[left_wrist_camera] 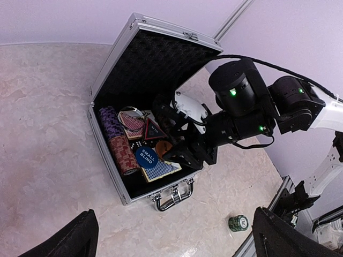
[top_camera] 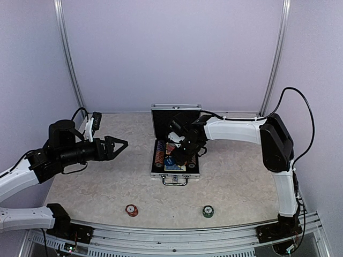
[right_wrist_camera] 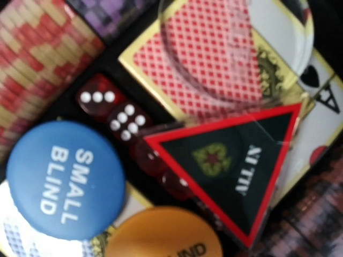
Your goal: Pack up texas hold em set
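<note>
The red chip stack (top_camera: 132, 210) and green chip stack (top_camera: 208, 211) probably scatter easily: squeeze their sides, low. The left gripper (top_camera: 119, 144) gapes; the right gripper (top_camera: 174, 153) is unclear.

Orange disc (right_wrist_camera: 163, 235) cut by bottom edge, wording partial; right pincer (left_wrist_camera: 182, 152) spread unreadable over case (left_wrist_camera: 155, 59).

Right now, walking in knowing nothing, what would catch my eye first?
The open silver case at mid-table, with the right tool hanging over its contents. Inside, a blue SMALL BLIND disc lies beside a red-black triangle marker. A red chip stack and a green chip stack sit outside, near the front edge.
</note>
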